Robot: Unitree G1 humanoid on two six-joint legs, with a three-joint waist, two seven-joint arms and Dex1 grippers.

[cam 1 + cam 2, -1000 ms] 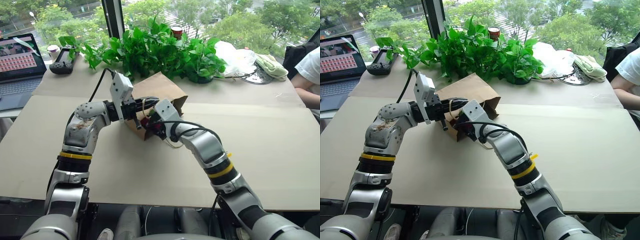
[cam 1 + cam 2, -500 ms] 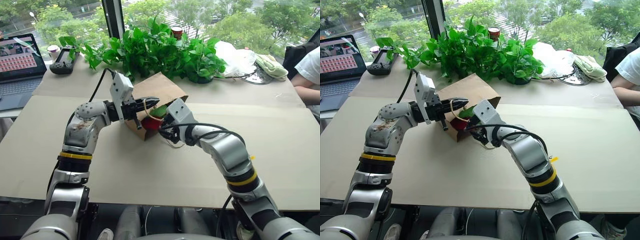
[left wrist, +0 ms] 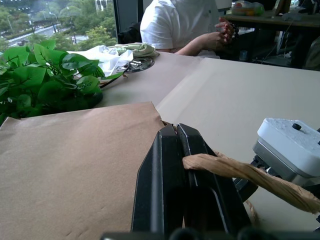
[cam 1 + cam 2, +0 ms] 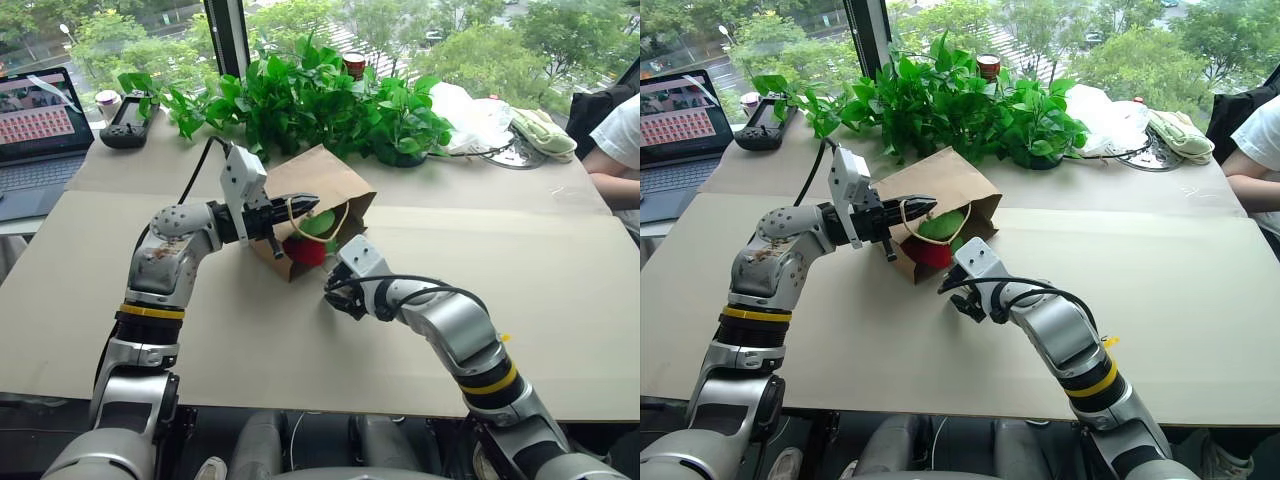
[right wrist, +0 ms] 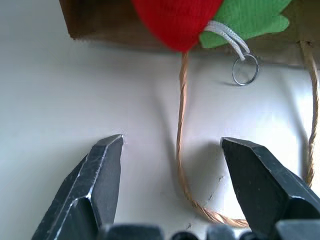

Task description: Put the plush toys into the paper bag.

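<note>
Head views. Kraft paper bag (image 4: 315,190): lying on its side on the cardboard-covered table (image 4: 560,300), mouth toward the robot, in front of the leafy potted plants (image 4: 320,100). Left gripper (image 4: 300,208): black fingers closed flat on the bag's upper cord handle (image 4: 335,215), lifting the top lip so the mouth gapes. Red plush (image 4: 305,250): lodged in the mouth, its rounded end bulging past the lower edge. Green plush (image 4: 318,222): just behind and above the red one, inside the opening. Right gripper (image 4: 962,298): over bare table just in front of the mouth, apart from the bag, fingers spread, nothing between them.

Left wrist view. Two black fingers pressed together with the tan twisted cord pinched between them; the bag's brown side panel (image 3: 75,165) beyond. A person in a white shirt (image 3: 175,22) sits at the far end of the table.

Right wrist view. Fingers wide apart and empty. Red plush's end, a green leaf piece (image 5: 250,20) and a small metal ring (image 5: 245,70) hang over the bag's lower lip; the lower handle loop (image 5: 182,150) lies slack on the table between the fingers.

Step, as judged: both toys delivered, red one only partly seated. Next move likely a nudge deeper, or tipping the bag upright.
</note>
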